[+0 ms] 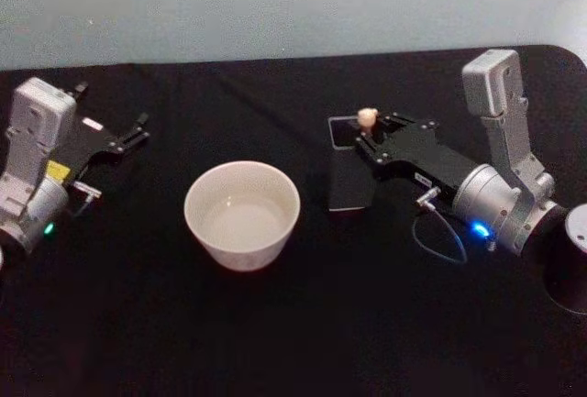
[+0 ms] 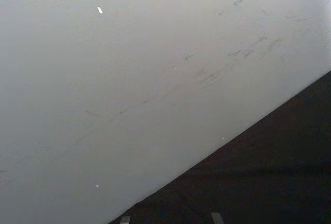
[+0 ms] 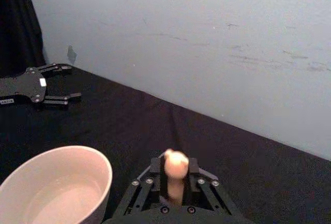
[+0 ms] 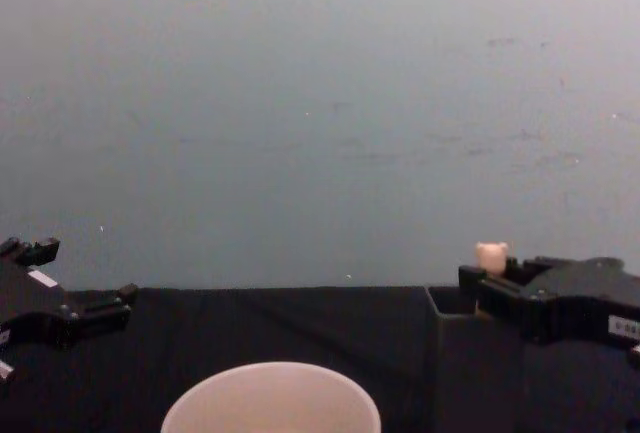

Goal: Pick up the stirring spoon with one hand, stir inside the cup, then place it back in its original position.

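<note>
We see the stirring spoon standing upright in the dark square holder, which sits right of the table's middle, toward the far edge; the spoon's bear-head knob and the upper part of its stick rise above the holder's rim. The right gripper reaches over the holder's top, and in the right wrist view its fingers sit close on either side of the stick just below the knob, opening slightly around it. The cup stands near the middle of the table, just beside the holder on its left and apart from it, with a little clear liquid inside. Nothing lies between cup and holder.

The left gripper hangs near the table's left edge, well apart from the cup, its fingers spread with nothing between them. A dark cylinder at the right edge of the table, behind the right arm's wrist, is part of that arm. A blue cable loops below that wrist.

The table is covered in black cloth. Behind its far edge rises a plain pale grey-blue wall with faint scuffs.
</note>
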{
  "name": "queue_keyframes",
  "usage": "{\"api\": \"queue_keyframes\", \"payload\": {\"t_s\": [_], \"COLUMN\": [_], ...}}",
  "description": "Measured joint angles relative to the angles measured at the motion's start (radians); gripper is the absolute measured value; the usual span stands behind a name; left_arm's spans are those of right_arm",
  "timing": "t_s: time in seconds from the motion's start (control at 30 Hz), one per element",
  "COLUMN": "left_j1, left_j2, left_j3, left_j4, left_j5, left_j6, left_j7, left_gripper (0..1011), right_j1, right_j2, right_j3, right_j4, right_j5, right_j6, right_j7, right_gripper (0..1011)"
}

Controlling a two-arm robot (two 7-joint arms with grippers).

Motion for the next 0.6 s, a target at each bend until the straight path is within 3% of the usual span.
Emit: {"api": "queue_keyframes", "payload": {"t_s": [0.6], "left_j1": [0.0], "left_j2": [0.0], "left_j3": [0.0], "left_j4": [0.0], "left_j5": [0.0], "left_j6": [0.0], "left_j7": [0.0], "left_gripper": [1001], "right_j1": [0.0], "right_j2": [0.0], "right_j3": [0.001], "right_j4": [0.0], "right_j5": [0.003], "right_j6": [-0.001], "right_j7": [0.002], "right_gripper": [839]}}
